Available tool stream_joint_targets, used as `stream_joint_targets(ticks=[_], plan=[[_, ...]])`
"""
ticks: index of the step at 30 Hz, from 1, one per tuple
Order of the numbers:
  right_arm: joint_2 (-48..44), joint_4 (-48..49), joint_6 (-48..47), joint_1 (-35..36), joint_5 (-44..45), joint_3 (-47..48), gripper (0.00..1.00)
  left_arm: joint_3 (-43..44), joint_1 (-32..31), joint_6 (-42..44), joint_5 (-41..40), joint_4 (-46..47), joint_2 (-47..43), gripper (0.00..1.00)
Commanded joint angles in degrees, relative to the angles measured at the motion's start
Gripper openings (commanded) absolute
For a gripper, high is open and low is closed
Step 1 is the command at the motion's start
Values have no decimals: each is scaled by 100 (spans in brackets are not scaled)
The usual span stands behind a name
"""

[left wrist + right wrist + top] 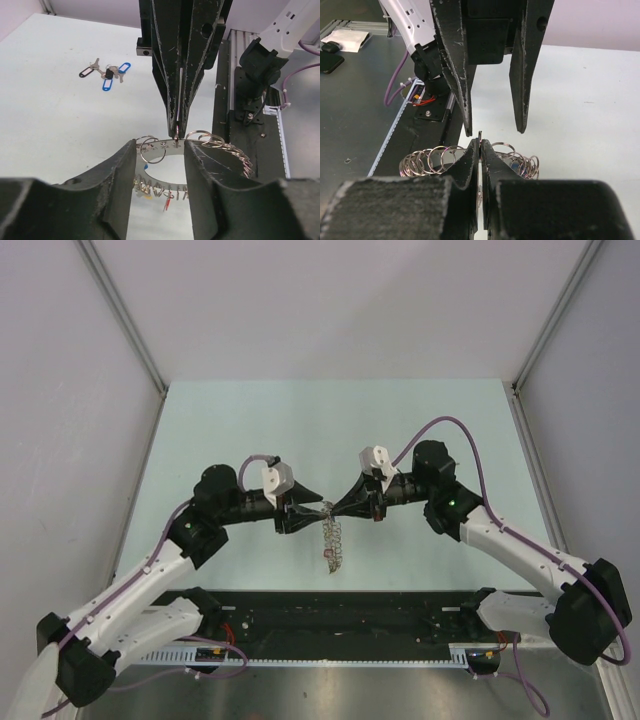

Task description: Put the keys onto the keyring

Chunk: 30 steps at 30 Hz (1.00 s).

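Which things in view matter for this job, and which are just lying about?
Job: keyring, pinched by right gripper; left gripper, open close by; loose keys on the table.
Lying about: white sheet, black object, both on the grey surface.

The left arm (150, 575) and right arm (510, 540) meet in the middle of the table (330, 420), like a bar from left to right. The left gripper (320, 502) has its fingers apart, but the keyring (333, 538) crosses that gap and the pinched right gripper (337, 508) points into it. Far of the arms the table is bare up to the wall (340, 310). Near them a black rail (340, 612) blocks the way. The keys (106, 75) lie far, maybe under the right arm.
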Motion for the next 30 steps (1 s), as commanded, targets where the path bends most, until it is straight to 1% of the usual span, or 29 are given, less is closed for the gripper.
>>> stream_joint_targets(ticks=[1, 4, 7, 11, 13, 18, 19, 20, 30], plan=[[-168, 147, -80, 37, 81, 257, 0, 7, 19, -254, 422, 524, 101, 45], [-168, 173, -72, 54, 99, 266, 0, 25, 28, -254, 493, 498, 181, 40], [-159, 199, -54, 63, 116, 266, 0, 34, 28, -246, 581, 428, 242, 31], [-168, 208, -54, 63, 178, 266, 0, 51, 28, -158, 529, 305, 260, 27], [-159, 217, -54, 72, 178, 257, 0, 60, 28, -131, 484, 235, 251, 23], [-150, 226, -45, 72, 178, 257, 0, 78, 28, -61, 449, 129, 295, 21], [-141, 226, -45, 72, 187, 266, 0, 78, 28, -70, 449, 120, 313, 18], [-150, 226, -45, 80, 195, 266, 0, 86, 28, -52, 440, 112, 321, 17], [-89, 270, -45, 151, 178, 257, 0, 130, 19, -131, 423, 138, 374, 16]])
